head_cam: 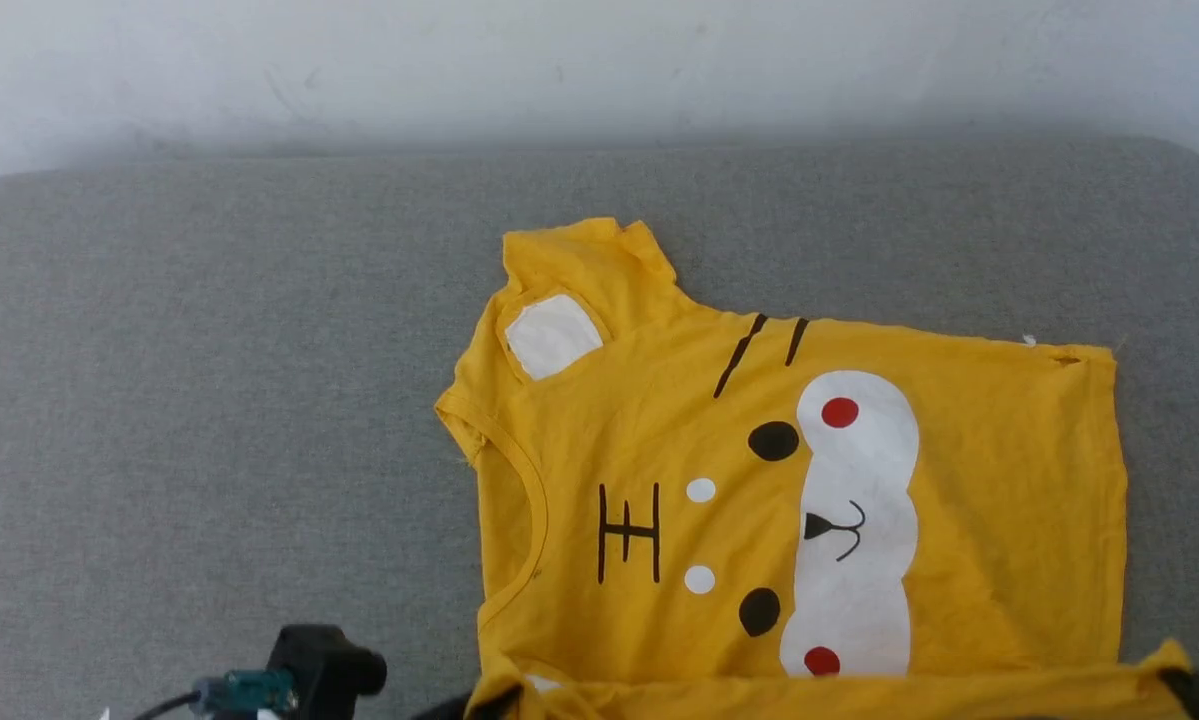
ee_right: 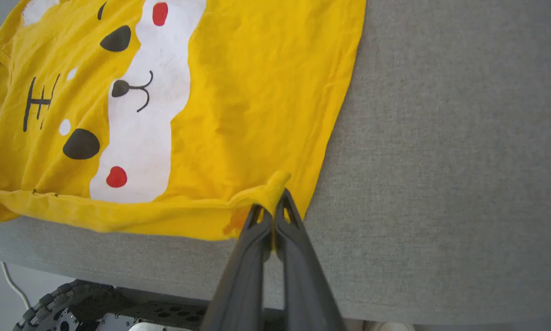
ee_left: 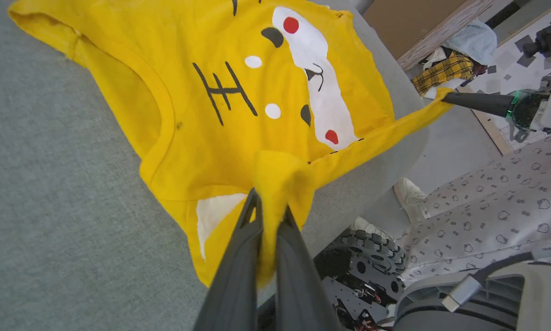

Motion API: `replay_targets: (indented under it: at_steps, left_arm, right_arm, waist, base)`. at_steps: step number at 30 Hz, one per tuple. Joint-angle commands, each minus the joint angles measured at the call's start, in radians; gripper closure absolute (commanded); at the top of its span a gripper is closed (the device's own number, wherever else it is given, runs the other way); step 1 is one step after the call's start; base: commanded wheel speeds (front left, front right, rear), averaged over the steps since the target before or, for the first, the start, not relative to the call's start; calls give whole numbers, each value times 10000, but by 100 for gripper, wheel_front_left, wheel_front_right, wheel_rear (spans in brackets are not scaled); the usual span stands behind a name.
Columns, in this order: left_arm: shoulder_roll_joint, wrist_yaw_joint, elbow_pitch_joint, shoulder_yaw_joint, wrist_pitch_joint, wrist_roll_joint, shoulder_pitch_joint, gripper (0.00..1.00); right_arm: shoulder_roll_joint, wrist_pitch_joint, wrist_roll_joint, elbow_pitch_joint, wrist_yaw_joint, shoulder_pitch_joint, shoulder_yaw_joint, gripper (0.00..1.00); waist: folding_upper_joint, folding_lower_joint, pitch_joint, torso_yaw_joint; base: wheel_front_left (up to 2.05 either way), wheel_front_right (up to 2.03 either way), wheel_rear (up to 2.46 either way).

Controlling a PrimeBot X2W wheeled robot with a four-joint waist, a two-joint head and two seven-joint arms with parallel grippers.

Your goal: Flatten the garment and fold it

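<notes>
1. Clamped shut, my left gripper (ee_left: 268,207) pinches a bunched fold at the near, neckline-end corner of the mustard-yellow short-sleeved cotton T-shirt with a cartoon animal face (ee_left: 201,147).
2. That T-shirt (head_cam: 1009,500) lies print-up on the grey fabric-covered surface (head_cam: 209,400). In the head view its neckline is to my left and its hem to my right. Its far sleeve, with a white patch, sticks outward.
3. Its near edge is raised off the surface and drawn into a yellow band between my two grippers, overlapping the bottom of the print.
4. My right gripper (ee_right: 273,209) is closed tight on the near hem-end corner, just at the surface's front edge.
5. Below that edge the left wrist view shows my black treaded wheel (ee_left: 367,257), a white shoe (ee_left: 408,193) and white cloth printed with small dark figures (ee_left: 486,207).
</notes>
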Motion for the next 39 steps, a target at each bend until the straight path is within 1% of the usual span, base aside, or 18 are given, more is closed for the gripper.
replay_targets:
  at_steps: [1, 6, 12, 14, 19, 25, 29, 35, 36, 37, 38, 39]
  left_arm:
    - [52, 64, -41, 99, -72, 198, -256, 100]
    - [99, 136, -121, 381, 6, 977, -1085, 100]
    - [-151, -111, 23, 668, 266, 1533, -2137, 100]
    - [-244, -194, 140, 761, 341, 1626, -2436, 100]
    - [-558, -594, 640, 902, 441, 1689, -3031, 100]
    - [-1029, -945, 1432, 1067, 101, 1652, -3351, 100]
    - [-1286, -1045, 2031, 1092, -194, 1562, -3269, 100]
    - [-1525, -1097, 2858, 1115, -346, 1389, -3200, 100]
    - [-1584, -1109, 2965, 1125, -350, 1330, -3198, 93]
    - [-1650, -1124, 3062, 1142, -360, 1265, -3199, 72]
    - [-1709, -1148, 3148, 1145, -364, 1226, -3210, 57]
    - [-1768, -1182, 3227, 1146, -373, 1191, -3219, 36]
  right_arm:
    - [-78, -183, -94, -15, -9, -255, -6, 100]
    - [-413, -1168, -411, 174, -9, -1233, 70, 100]
    - [-847, -2026, -683, 629, -9, -2439, 316, 100]
    - [-999, -2154, -717, 830, -9, -2755, 437, 100]
    - [-1295, -2340, -705, 1449, -9, -3432, 844, 100]
    - [-1538, -2520, -579, 2177, -9, -4116, 1441, 100]
    - [-1640, -2611, -477, 2607, -9, -4381, 1738, 100]
    - [-1759, -2728, -312, 3011, -9, -4598, 2008, 100]
    - [-1770, -2737, -282, 3060, -9, -4628, 2048, 100]
    - [-1782, -2734, -243, 3097, -9, -4654, 2104, 84]
    - [-1801, -2744, -203, 3109, -9, -4684, 2172, 43]
    - [-1811, -2771, -161, 3122, -9, -4715, 2224, 0]
  waist:
    - [0, 0, 193, -58]
    - [0, 0, 862, -146]
    - [0, 0, 1815, -197]
    - [0, 0, 2170, -220]
    - [0, 0, 2873, -223]
    - [0, 0, 3346, -211]
    - [0, 0, 3480, -175]
    - [0, 0, 3520, -109]
    - [0, 0, 3512, -97]
    - [0, 0, 3500, -87]
    - [0, 0, 3487, -78]
    - [0, 0, 3460, -71]
  base:
    - [0, 0, 0]
    - [0, 0, 0]
    - [0, 0, 0]
    - [0, 0, 0]
    - [0, 0, 0]
    - [0, 0, 0]
    - [0, 0, 0]
    - [0, 0, 0]
    - [0, 0, 0]
    - [0, 0, 0]
    - [0, 0, 0]
    - [0, 0, 0]
